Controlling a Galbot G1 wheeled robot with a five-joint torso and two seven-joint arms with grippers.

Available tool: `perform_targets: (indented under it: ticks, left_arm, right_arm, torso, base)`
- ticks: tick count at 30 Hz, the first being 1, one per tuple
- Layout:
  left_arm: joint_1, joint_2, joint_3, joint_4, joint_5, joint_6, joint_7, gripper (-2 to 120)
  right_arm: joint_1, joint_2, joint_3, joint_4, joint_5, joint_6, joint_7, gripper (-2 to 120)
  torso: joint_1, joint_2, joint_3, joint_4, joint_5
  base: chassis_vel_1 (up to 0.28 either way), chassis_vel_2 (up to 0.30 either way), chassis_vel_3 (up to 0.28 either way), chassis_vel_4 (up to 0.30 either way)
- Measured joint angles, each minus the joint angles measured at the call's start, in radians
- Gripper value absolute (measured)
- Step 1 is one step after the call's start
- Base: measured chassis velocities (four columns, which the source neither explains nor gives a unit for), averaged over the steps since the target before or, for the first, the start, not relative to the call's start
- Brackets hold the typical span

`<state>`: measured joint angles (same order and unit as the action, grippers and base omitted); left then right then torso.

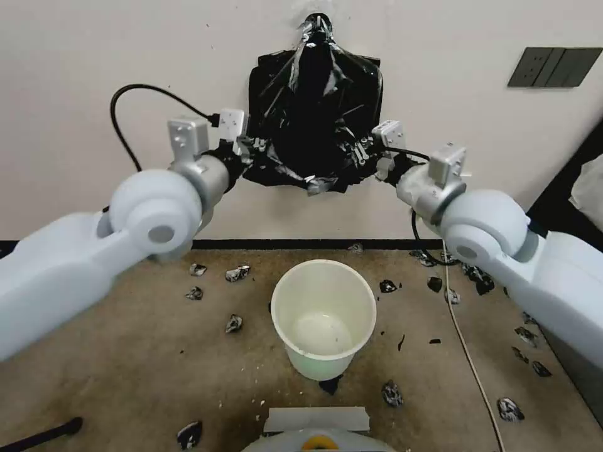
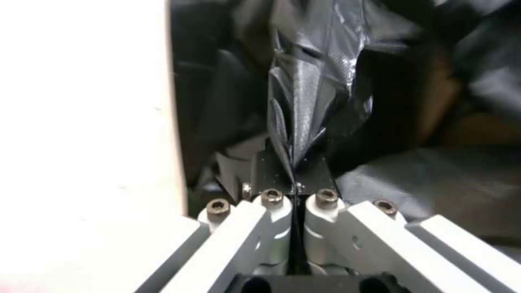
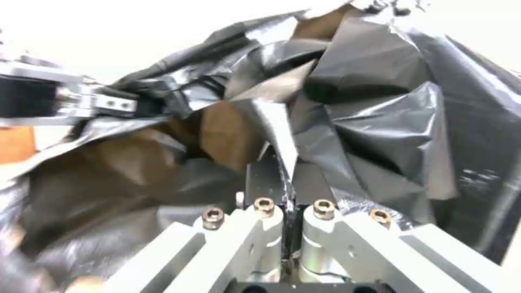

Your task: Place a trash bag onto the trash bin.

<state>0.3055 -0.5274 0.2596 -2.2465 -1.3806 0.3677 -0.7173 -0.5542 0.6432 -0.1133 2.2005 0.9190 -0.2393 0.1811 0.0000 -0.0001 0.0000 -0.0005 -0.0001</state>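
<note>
Left pincer and right pincer each pinch the trash bag above the trash bin.

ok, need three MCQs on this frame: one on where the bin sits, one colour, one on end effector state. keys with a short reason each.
1. Where is the trash bin?
A. On the floor, below the hanging bags
B. Held by the right arm
C. On a shelf by the wall switches

2. What colour is the bin?
A. Black
B. Cream-white
C. Red

3. What are the left end effector and right end effector doing?
A. Both open, clear of the plastic
B. Both shut on the trash bag
C. One shut, one open

Answers:
1 A: the head view shows it standing on the brown floor between the arms.
2 B: its rim and walls are pale cream.
3 B: each wrist view shows black film pinched between closed fingers.
</note>
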Motion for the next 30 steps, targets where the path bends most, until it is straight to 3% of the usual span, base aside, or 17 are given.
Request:
perform_targets:
  ticks: [3, 4, 5, 7, 11, 19, 24, 30]
  left_arm:
    - [0.217, 0.067, -0.206, -0.082, 0.041, -0.021, 0.012, 0]
    - [0.217, 0.067, -0.206, -0.082, 0.041, -0.021, 0.012, 0]
    - [0.311, 0.097, -0.266, -0.114, 0.051, -0.032, 0.012, 0]
    - [0.393, 0.11, -0.296, -0.137, 0.058, -0.042, 0.012, 0]
    - [0.404, 0.116, -0.313, -0.156, 0.059, -0.05, 0.011, 0]
    - [0.4, 0.13, -0.31, -0.211, 0.035, -0.056, 0.016, 0]
    - [0.402, 0.121, -0.272, -0.239, 0.009, -0.055, 0.017, 0]
    - [0.407, 0.095, -0.223, -0.244, -0.008, -0.05, 0.016, 0]
  right_arm:
    - [-0.013, 0.02, -0.021, 0.03, 0.002, 0.022, -0.013, 0]
    - [-0.013, 0.02, -0.021, 0.03, 0.002, 0.022, -0.013, 0]
    - [-0.016, 0.031, -0.033, 0.041, 0.005, 0.022, -0.015, 0]
    - [-0.044, 0.033, -0.037, 0.068, 0.006, 0.023, -0.016, 0]
    - [-0.107, 0.034, -0.008, 0.107, 0.023, 0.021, 0.016, 0]
    - [-0.291, 0.006, 0.131, 0.216, 0.15, 0.0, 0.107, 0]
    - [-0.463, -0.003, 0.239, 0.297, 0.204, -0.027, 0.164, 0]
    - [-0.633, -0.011, 0.34, 0.305, 0.253, -0.056, 0.211, 0]
  torso:
    - [0.0, 0.0, 0.0, 0.0001, 0.0]
    - [0.0, 0.0, 0.0, 0.0001, 0.0]
    - [0.0, 0.0, 0.0, 0.0018, 0.0004]
    - [0.0, 0.0, 0.0, 0.0015, -0.0008]
    - [0.0, 0.0, 0.0, 0.0, 0.0005]
    - [0.0, 0.0, 0.0, 0.0005, 0.0001]
    - [0.0, 0.0, 0.0, 0.0004, 0.0002]
    - [0.0, 0.0, 0.0, 0.0004, 0.0002]
  base:
    - [0.0, 0.0, 0.0, 0.0]
    - [0.0, 0.0, 0.0, 0.0]
    - [0.0, 0.0, 0.0, 0.0]
    - [0.0, 0.0, 0.0, 0.0]
    - [0.0, 0.0, 0.0, 0.0]
    - [0.0, 0.0, 0.0, 0.0]
    - [0.0, 0.0, 0.0, 0.0]
    - [0.0, 0.0, 0.0, 0.0]
